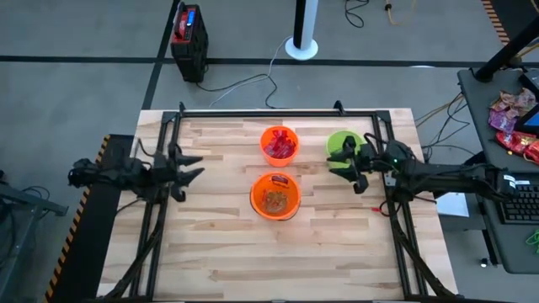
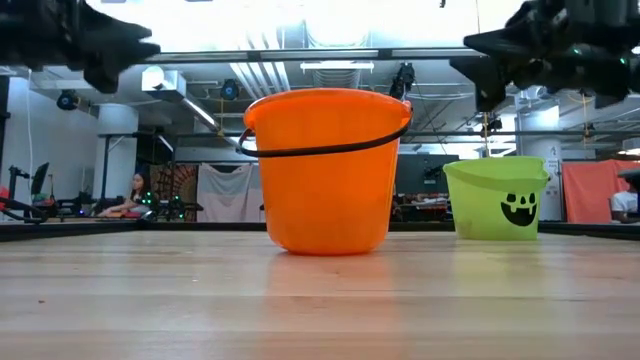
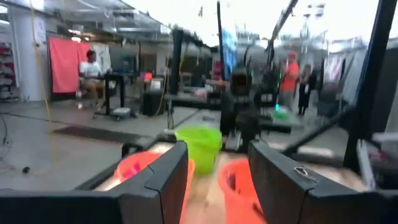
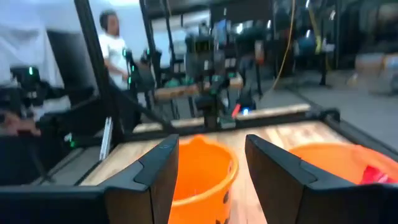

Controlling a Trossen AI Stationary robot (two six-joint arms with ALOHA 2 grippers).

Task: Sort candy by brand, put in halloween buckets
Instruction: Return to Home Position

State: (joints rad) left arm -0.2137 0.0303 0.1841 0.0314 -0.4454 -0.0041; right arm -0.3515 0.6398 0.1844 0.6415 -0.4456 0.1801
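Observation:
Three halloween buckets stand upright on their bases on the wooden table. The far orange bucket holds red and pink candy. The near orange bucket holds candy of a browner look. The green bucket stands at the far right. My left gripper hangs open above the table's left part, pointing toward the buckets. My right gripper hangs open just in front of the green bucket, nothing between its fingers.
A black frame rail runs around the table. A black-and-red box with a cable stands on the floor beyond the far edge. A heap of pink and red packets lies on a desk at the right. People show in the room behind.

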